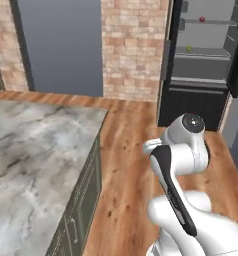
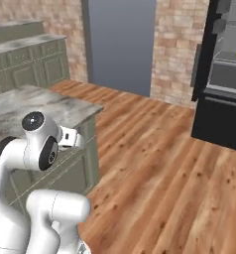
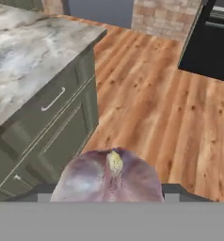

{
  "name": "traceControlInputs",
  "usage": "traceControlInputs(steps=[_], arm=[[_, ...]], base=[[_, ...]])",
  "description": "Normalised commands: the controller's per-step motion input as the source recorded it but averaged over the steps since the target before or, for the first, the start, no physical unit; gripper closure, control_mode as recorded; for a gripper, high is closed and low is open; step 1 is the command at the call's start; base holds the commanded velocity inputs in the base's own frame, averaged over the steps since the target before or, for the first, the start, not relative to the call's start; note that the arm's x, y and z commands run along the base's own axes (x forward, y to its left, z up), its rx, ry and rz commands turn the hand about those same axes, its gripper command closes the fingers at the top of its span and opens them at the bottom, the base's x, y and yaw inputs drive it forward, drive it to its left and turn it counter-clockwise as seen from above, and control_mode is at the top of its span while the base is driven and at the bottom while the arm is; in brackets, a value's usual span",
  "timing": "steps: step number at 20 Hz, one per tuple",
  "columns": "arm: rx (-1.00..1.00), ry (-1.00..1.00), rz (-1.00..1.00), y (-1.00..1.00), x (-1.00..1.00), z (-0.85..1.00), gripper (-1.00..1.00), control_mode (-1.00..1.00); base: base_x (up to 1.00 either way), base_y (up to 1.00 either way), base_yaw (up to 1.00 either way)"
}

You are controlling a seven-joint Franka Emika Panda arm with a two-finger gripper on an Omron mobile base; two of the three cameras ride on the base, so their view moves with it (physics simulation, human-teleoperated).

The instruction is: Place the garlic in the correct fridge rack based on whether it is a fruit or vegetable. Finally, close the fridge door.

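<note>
The garlic, a whitish-purple bulb with a pale pointed tip, sits right in front of the hand camera. My gripper is shut on it, with a dark fingertip showing on either side of the bulb. I hold it above the wooden floor, beside the island's corner. Across the room the black fridge stands open. Its lower fridge rack carries a small green vegetable, and a red fruit lies on the thinner shelf above. The fridge door stands swung out at the left, edge-on, with a grey bar handle.
A marble-topped island with green cabinet fronts is close on my left. Wooden floor stretches open between me and the fridge. The fridge's bottom drawer is shut. A brick wall and a grey doorway lie behind.
</note>
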Motion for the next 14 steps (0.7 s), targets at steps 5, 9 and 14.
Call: traceControlInputs(steps=[5,9,14], arm=[[0.0,0.0,0.0,0.0,0.0,0.0,1.0,1.0],[0.0,0.0,0.0,0.0,0.0,0.0,1.0,1.0],[0.0,0.0,0.0,0.0,0.0,0.0,1.0,1.0]], base=[[0.58,-0.24,-0.74],[1.0,-0.39,-0.21],[1.0,-0.49,-0.06]])
